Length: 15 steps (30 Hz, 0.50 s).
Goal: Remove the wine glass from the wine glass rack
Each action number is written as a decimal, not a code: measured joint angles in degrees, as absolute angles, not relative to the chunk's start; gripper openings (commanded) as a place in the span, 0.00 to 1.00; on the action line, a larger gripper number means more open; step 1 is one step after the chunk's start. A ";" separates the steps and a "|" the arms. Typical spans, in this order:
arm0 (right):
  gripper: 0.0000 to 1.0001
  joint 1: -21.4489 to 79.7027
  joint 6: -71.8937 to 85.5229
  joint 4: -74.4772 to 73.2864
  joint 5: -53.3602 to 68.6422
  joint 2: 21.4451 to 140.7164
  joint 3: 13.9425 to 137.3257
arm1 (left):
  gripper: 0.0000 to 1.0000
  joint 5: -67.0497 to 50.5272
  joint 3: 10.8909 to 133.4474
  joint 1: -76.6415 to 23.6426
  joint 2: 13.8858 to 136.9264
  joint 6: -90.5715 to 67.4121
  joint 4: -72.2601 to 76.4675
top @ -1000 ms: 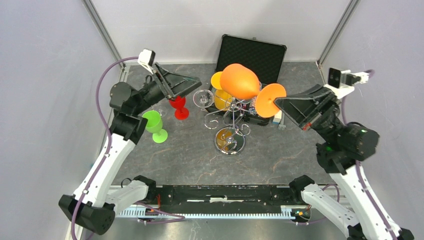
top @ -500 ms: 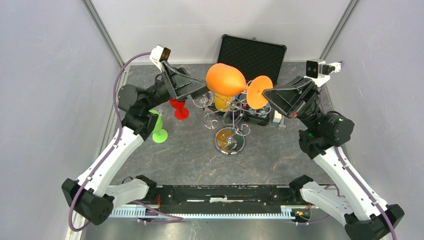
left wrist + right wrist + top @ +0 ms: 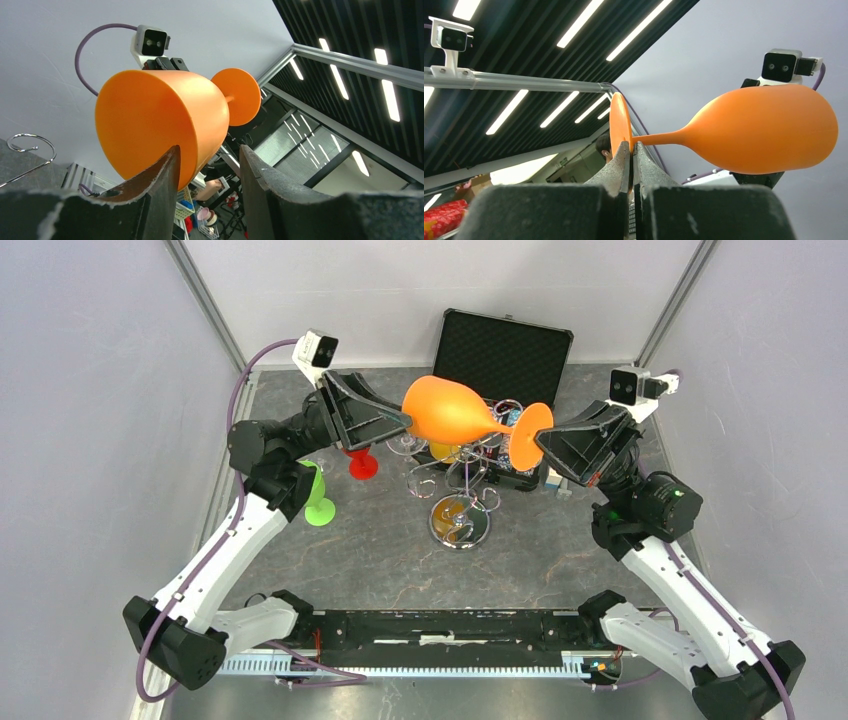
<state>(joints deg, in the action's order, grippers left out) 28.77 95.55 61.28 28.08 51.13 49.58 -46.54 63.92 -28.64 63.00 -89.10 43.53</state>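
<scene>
An orange wine glass [image 3: 448, 412] hangs sideways in the air above the chrome wine glass rack [image 3: 460, 522], free of its arms. My right gripper [image 3: 540, 440] is shut on the edge of the glass's round foot [image 3: 620, 125], and the stem and bowl [image 3: 764, 130] point away from it. My left gripper [image 3: 405, 420] meets the bowl's mouth [image 3: 150, 120]. One of its fingers [image 3: 160, 175] sits inside the rim. The other finger [image 3: 260, 175] stands off outside with a gap, so the left gripper [image 3: 209, 155] is open around the rim.
A clear glass [image 3: 406, 437] and a yellow glass [image 3: 445, 450] still hang on the rack. Red [image 3: 357, 458] and green [image 3: 315, 498] glasses stand on the table to the left. An open black foam-lined case [image 3: 505, 345] lies behind the rack. Grey walls close both sides.
The right gripper carried the orange glass leftward and tipped it level. The left arm swung in to the bowl's mouth and its jaws narrowed around the rim.
</scene>
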 measured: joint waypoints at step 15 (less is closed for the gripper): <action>0.00 29.69 100.38 62.48 26.35 50.98 45.41 | 0.04 -51.66 65.78 -31.14 63.18 -88.97 48.34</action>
